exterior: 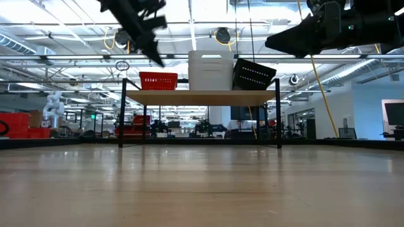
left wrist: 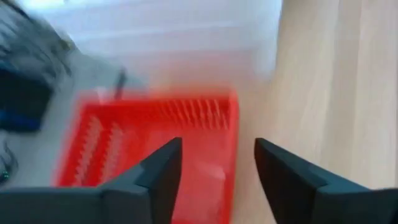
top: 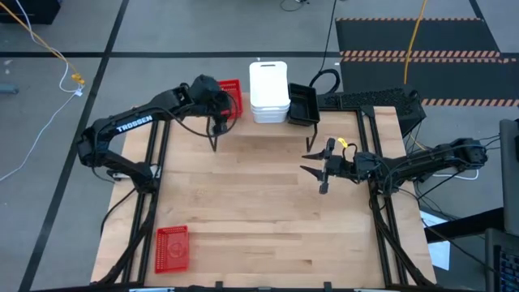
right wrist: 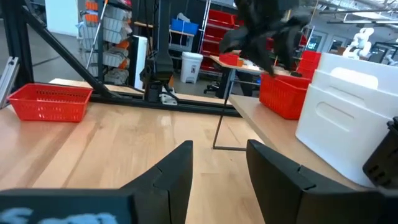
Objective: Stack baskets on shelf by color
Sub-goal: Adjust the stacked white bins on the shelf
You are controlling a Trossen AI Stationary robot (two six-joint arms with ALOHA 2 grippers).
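Note:
On the shelf (top: 268,130) (exterior: 202,96) at the table's far edge stand a red basket (top: 232,97) (exterior: 158,81), a stack of white baskets (top: 269,91) (exterior: 210,70) and a tilted black basket (top: 302,105) (exterior: 254,74) against the stack. Another red basket (top: 171,247) (right wrist: 50,102) lies flat near the table's near left corner. My left gripper (top: 216,139) (left wrist: 217,162) hangs open above the shelf's red basket (left wrist: 155,137), fingers pointing down. My right gripper (top: 306,162) (right wrist: 217,162) is open in the air right of the table's middle, pointing left.
Bare wooden tabletop (top: 259,219) spreads between the shelf and the near edge. Black frame rails (top: 146,203) run along both sides of the table. A keyboard (top: 373,99) lies past the near right corner. The shelf's thin black legs (exterior: 121,116) stand on the tabletop.

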